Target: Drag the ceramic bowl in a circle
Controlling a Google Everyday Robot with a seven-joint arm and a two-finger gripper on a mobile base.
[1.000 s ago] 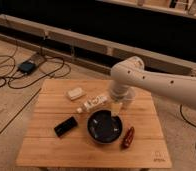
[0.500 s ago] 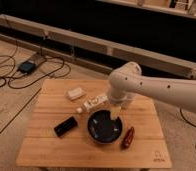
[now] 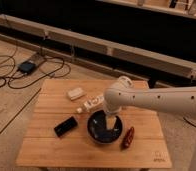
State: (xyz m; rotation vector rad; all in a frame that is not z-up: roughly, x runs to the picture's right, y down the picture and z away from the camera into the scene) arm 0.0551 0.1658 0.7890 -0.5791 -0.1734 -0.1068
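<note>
The ceramic bowl [image 3: 104,129] is large, round and glossy black with a dark bluish inside. It sits on the wooden table [image 3: 46,140], right of centre. My white arm comes in from the right and bends down over the bowl. My gripper [image 3: 111,123] points down above the bowl, near its back right part.
A flat black rectangular box [image 3: 65,126] lies left of the bowl. A small white block [image 3: 75,93] and a white bottle-like item [image 3: 92,103] lie behind it. A dark red object [image 3: 128,137] lies right of the bowl. Cables and a device [image 3: 27,67] lie on the floor at left.
The arm has swung down and left over the bowl, and the gripper has come down above it. The bowl stays in about the same place.
</note>
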